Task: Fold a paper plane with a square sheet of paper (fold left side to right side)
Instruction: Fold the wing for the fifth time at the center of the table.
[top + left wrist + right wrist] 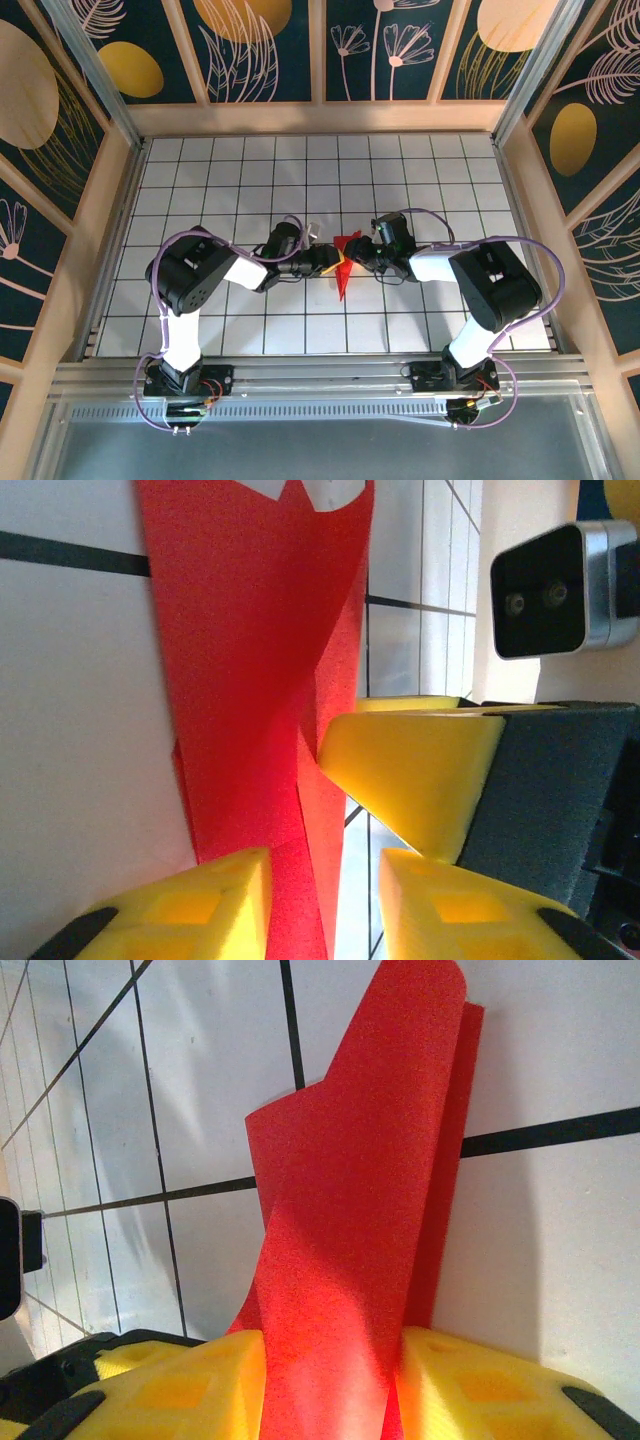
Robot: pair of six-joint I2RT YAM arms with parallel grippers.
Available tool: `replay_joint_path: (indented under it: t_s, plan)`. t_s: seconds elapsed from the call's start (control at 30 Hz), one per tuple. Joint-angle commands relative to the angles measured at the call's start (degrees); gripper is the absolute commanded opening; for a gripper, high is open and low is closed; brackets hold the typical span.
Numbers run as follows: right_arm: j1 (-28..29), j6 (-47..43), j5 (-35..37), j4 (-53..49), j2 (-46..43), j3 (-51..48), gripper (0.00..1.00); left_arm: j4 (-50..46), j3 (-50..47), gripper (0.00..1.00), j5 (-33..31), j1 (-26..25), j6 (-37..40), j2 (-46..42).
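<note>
Red sheet of paper: stood up off the surface as a narrow, creased shape, caught between the two claws where they met tip to tip.
Right claw: part open around the lower part of the sheet, one yellow finger to each side. The rest rose ahead of its fingertips, with a loose flap curling off to one side.
Left claw: fingers parted, with the sheet running between them. It lay against one finger, and a sliver of surface showed between it and the other, so I judged there was no squeeze there.
Why placed so: the right claw could become the anchor once closed, keeping the folded layers together and lifted. That would let the left claw reach in from the opposite side for a new hold or to press the crease.
Facing finger: one yellow finger of the right claw sat just beyond the left claw's tips, near the sheet's edge. Whether it touched there I could not tell.
Fold so far: layers overlapped along a lengthwise crease, and the sheet came to a pointed tip, but I took the plane for unfinished.
Count: one sheet, two claws, two fingers on each, and one wrist camera mounted behind the right claw's finger.
</note>
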Motion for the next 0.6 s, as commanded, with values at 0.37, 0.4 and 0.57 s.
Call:
replay_joint_path:
  t_s: [0.37,0.4,0.57]
  plan:
    - [1.61,-2.44,3.39,-4.02,2.69,0.82,0.40,-6.27,2.27,0.07,-3.50,0.16,3.96,2.70]
    - [1.61,-2.41,3.48,-4.00,2.61,0.82,0.40,-6.70,2.26,0.06,-3.80,0.16,4.12,2.62]
    - [1.61,-2.56,3.65,-4.31,2.61,0.99,0.40,-8.04,1.91,0.04,-4.73,0.16,4.40,2.37]
